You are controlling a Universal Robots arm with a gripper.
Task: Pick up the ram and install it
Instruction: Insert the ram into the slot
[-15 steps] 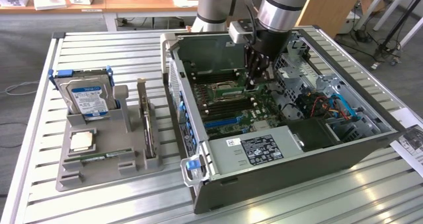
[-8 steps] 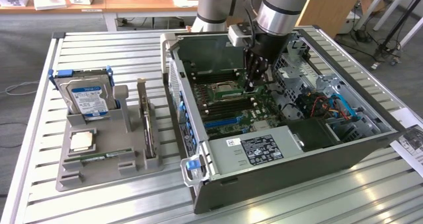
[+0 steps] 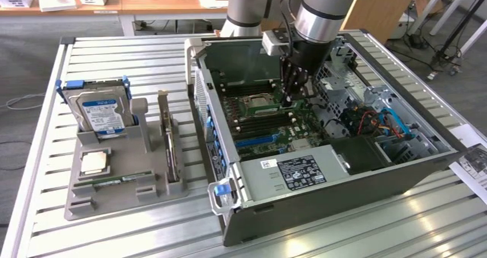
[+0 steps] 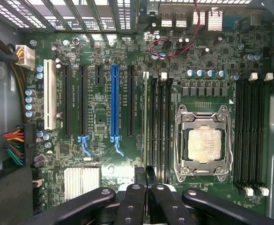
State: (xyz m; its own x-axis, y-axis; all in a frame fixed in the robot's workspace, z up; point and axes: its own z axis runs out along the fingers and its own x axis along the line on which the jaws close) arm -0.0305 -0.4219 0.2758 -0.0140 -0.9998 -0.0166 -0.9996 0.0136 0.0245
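Inside the open grey metal computer case (image 3: 320, 209), the black claw (image 4: 145, 174) is pinched onto the long, thin green ram stick (image 4: 145, 122). The stick is held on edge above a memory slot of the green motherboard (image 4: 99, 117). In the exterior view the claw hangs at three o'clock from the square silver processor (image 3: 257, 103).

Thin ram (image 4: 146, 122) upright, edge-on, above memory slot (image 4: 146, 75).

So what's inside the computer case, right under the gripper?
The motherboard, with a processor in its socket and the ram held edge-on above a slot beside it, the gripper shut on its end. The gripper covers that end of the slot.
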